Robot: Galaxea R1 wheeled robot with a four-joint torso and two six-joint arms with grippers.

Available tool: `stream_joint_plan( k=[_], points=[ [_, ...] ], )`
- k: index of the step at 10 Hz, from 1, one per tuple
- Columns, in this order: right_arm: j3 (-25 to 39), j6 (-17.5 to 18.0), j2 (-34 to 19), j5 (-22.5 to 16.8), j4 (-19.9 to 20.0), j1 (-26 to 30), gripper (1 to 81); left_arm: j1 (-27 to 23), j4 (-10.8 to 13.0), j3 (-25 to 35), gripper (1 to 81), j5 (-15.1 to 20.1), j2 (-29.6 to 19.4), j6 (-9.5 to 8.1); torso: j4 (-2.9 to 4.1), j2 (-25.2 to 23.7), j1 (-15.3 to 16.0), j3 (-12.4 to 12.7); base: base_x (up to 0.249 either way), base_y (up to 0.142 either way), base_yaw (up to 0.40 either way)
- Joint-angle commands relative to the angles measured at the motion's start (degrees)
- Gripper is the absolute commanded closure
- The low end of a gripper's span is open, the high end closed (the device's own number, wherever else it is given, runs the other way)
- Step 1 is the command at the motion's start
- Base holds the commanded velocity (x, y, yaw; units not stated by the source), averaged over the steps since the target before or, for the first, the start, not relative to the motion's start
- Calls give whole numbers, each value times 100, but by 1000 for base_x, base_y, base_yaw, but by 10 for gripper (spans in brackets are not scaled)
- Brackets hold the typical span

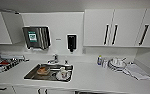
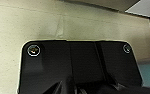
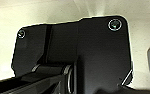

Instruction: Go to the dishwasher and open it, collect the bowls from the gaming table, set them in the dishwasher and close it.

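Note:
I face a white kitchen counter with a steel sink set into it. A dark strip runs just under the counter's front edge, right of the white lower fronts; I cannot tell whether it is the dishwasher. The bowls and the gaming table are out of view. In the left wrist view a pale surface lies behind the robot's dark plate. The right wrist view has a pale surface too.
The sink holds an orange-brown item and a white cup. A tap, a bottle, stacked dishes and a cloth sit on the counter. White wall cupboards hang above, and clutter lies at the left.

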Motion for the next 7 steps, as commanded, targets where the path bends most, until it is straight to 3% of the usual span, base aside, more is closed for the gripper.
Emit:
stream_joint_plan(
  k=[1,3,6,7],
  points=[
    [912,26,-541,-277,65,270,10,-350,-41,14,10,255,-119,-6,0,0,0,0,0,0,0],
    [1856,26,-1098,-250,65,217,10,-254,-32,146,10,237,-295,-6,0,0,0,0,0,0,0],
    [2585,26,-1545,-241,74,199,10,-165,-58,926,10,-88,-874,-32,0,0,0,0,0,0,0],
    [2726,26,-1634,-250,74,217,10,-165,-58,1271,10,-88,-1104,-32,0,-575,369,0,0,0,0]
  ],
)
